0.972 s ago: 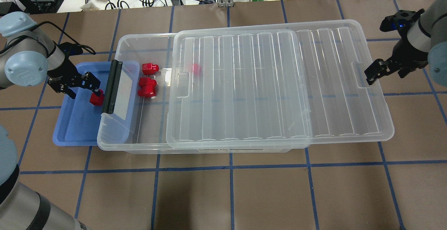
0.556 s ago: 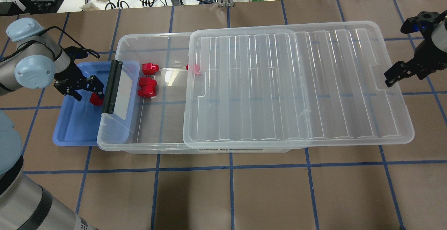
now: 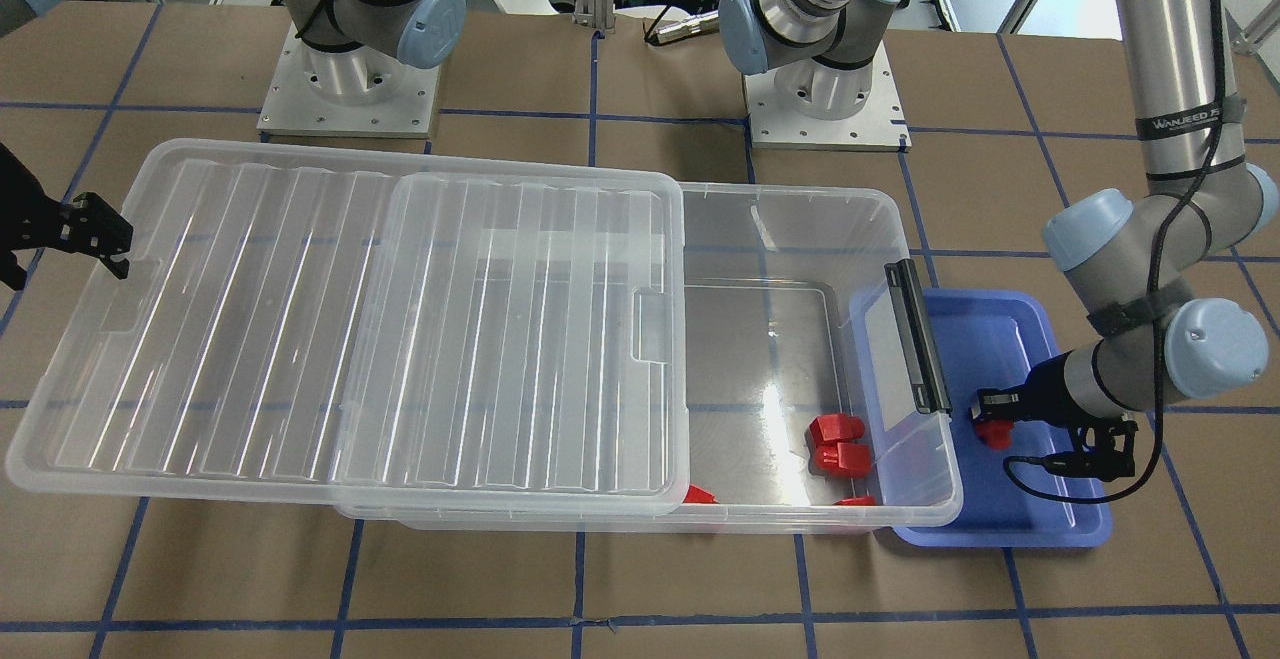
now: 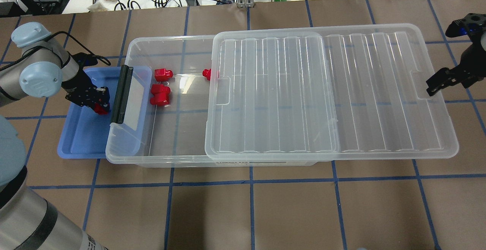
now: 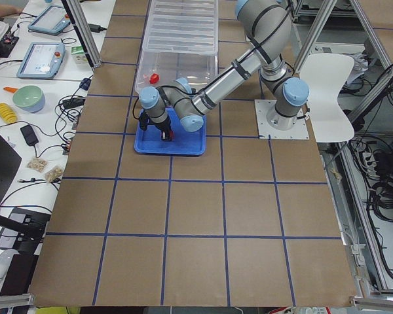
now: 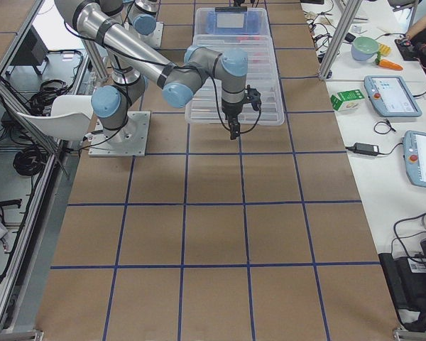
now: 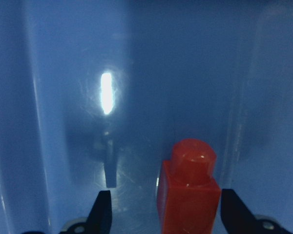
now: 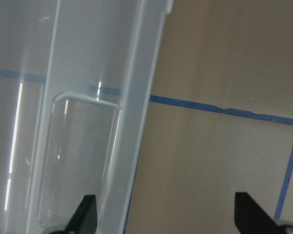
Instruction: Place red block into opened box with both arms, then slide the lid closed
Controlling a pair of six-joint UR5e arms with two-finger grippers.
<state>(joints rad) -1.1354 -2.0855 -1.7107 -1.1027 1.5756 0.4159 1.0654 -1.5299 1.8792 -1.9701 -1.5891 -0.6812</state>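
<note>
Right now we have the red block (image 7: pixel 188 192) lying in the blue tray (image 4: pixel 76 140), just outside the box (image 4: pixel 178 128) at its clip bar (image 4: pixel 120 94) end, stub pointing away from the wrist. Our left gripper (image 7: pixel 167 213) is down around it with jaws parted: the block sits close to one finger, with a clear gap to the other, so nothing is clamped yet. We judge the block light, rigid and glossy, so likely a bit slippery. The flat sides of its wider body are where we want the pads, not the rounded stub. Other red blocks (image 4: pixel 163 74) already lie inside the box, near the clip bar end. The lid (image 4: pixel 330 94) rests on the box's far half and overhangs well past the end opposite the clip bar. It looks thin, broad and easy to flex or skew, so a square push on its short end at the notch seems best. Our right gripper (image 8: pixel 168 217) waits there, jaws wide apart across the lid's rim; we cannot tell if it touches.
</note>
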